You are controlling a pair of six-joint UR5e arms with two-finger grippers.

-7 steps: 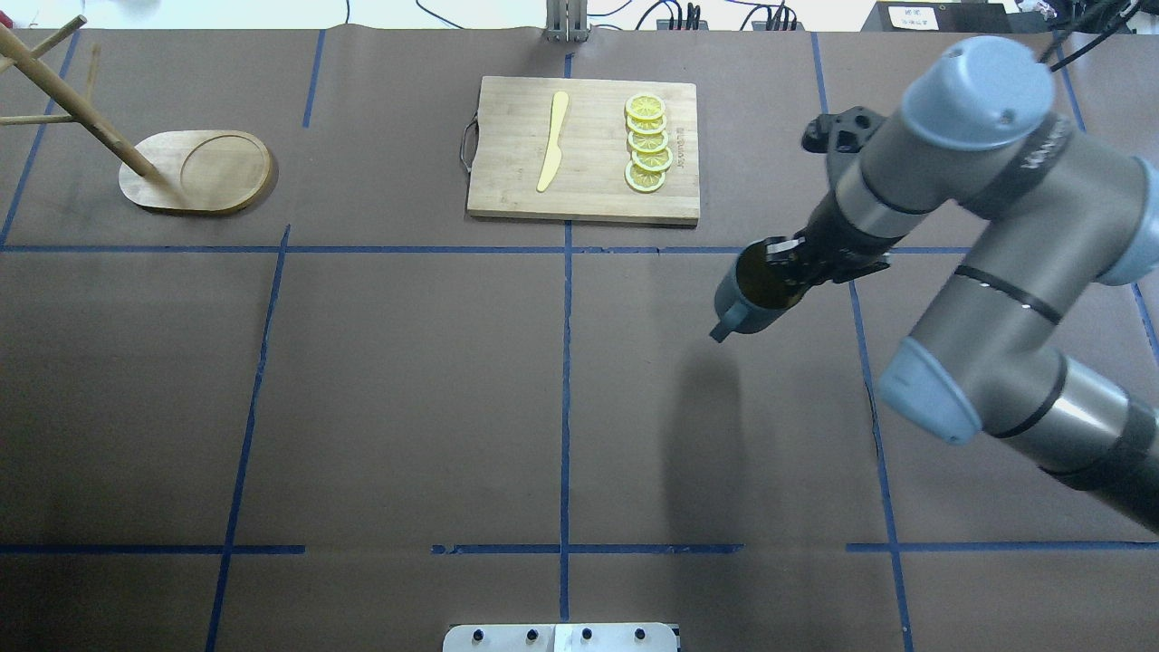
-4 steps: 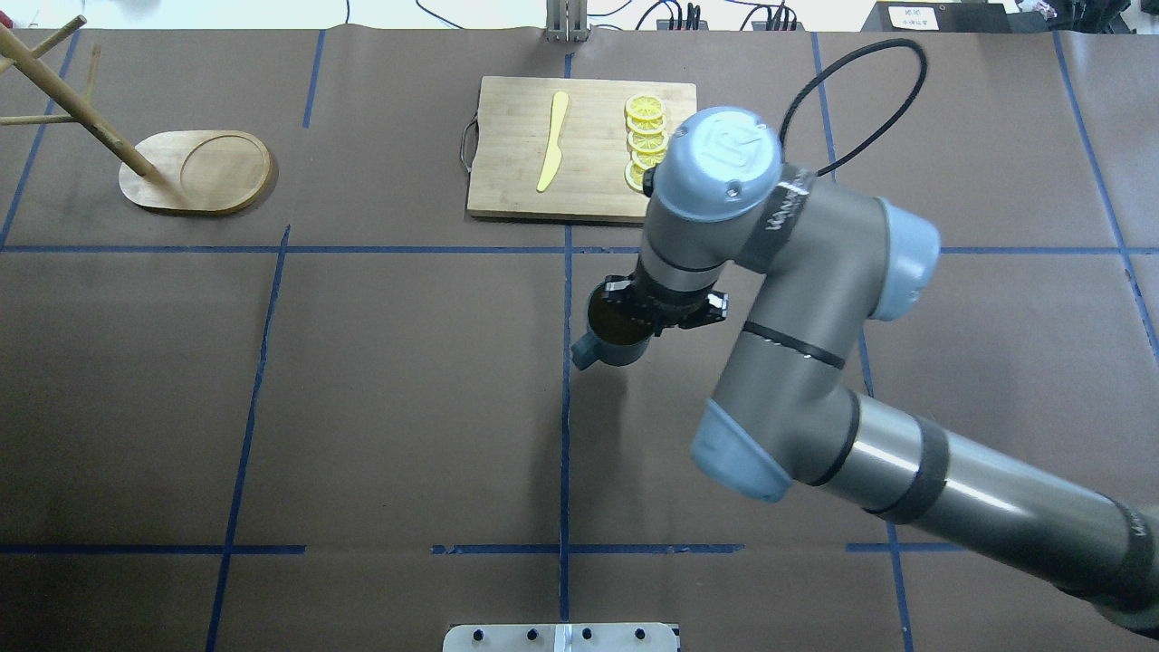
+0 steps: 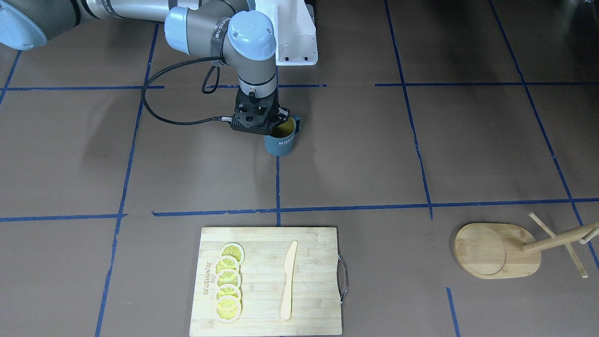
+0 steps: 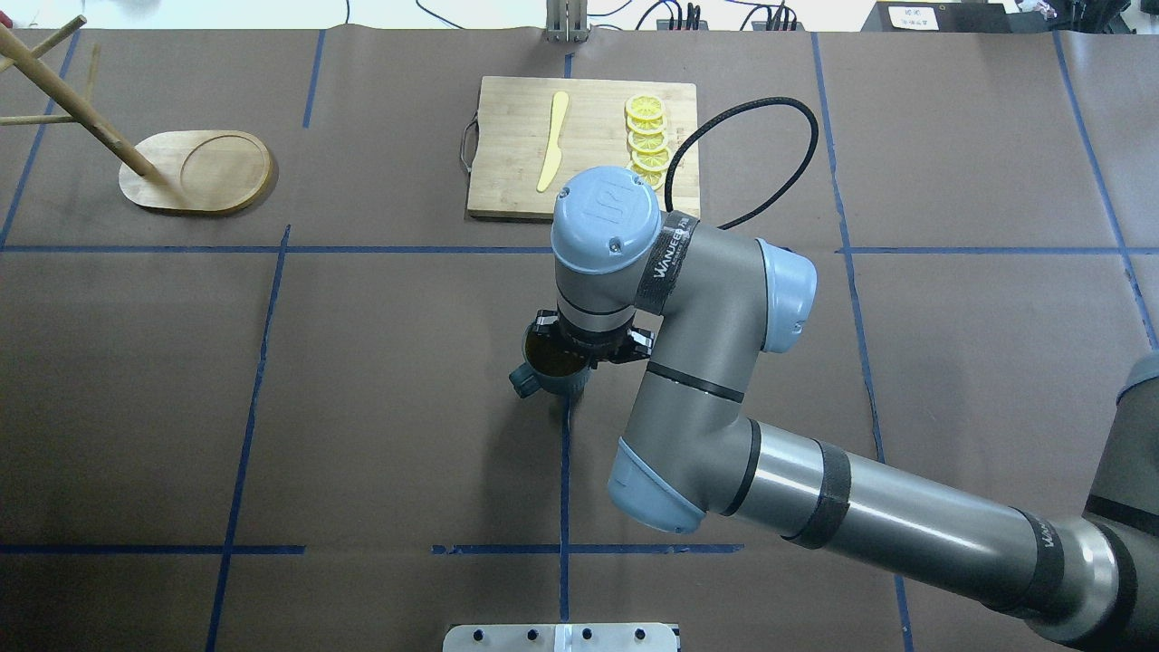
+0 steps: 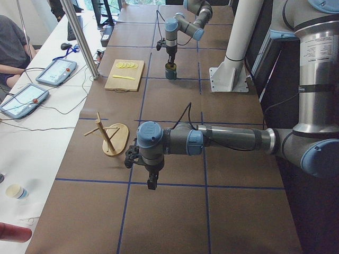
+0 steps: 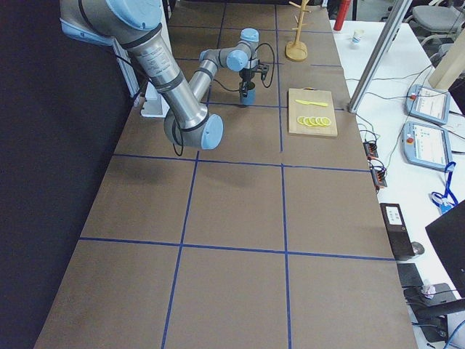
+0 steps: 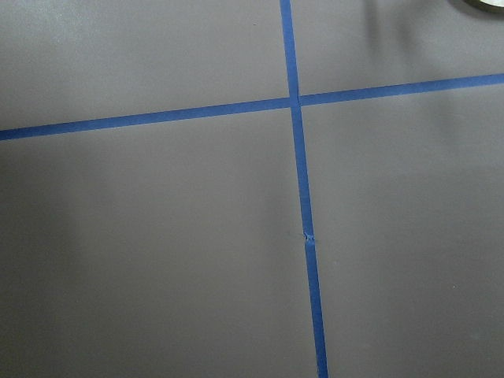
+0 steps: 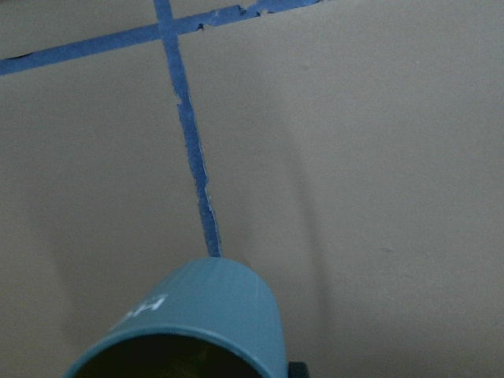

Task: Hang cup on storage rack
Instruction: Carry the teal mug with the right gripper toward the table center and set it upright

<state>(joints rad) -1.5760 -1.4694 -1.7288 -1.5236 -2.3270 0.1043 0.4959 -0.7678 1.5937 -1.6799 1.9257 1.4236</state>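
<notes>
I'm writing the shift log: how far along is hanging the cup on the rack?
Done: the right gripper has grasped the cup, jaws clamped on its rim. In hand: the cup is held near the table's middle. Left: carrying it to the storage rack at the robot's left and hooking its handle on a peg; its pegs are bare.

Brown covered table point(image 4: 407, 407) fills every view; blue tape lines point(image 4: 565, 453) split it into large rectangles. Surface matte, light even, shadows soft-edged. Long white bench point(image 5: 47, 153) runs along table's operator side, carrying two tablets point(image 5: 57, 72) and loose cables. Slanted metal pole point(image 5: 79, 37) rises between table and bench. Seated person point(image 5: 13, 42) at bench. Grey office chair point(image 6: 436, 14) near bench's far end. Black panel point(image 6: 36, 182) along table's opposite side.
</notes>
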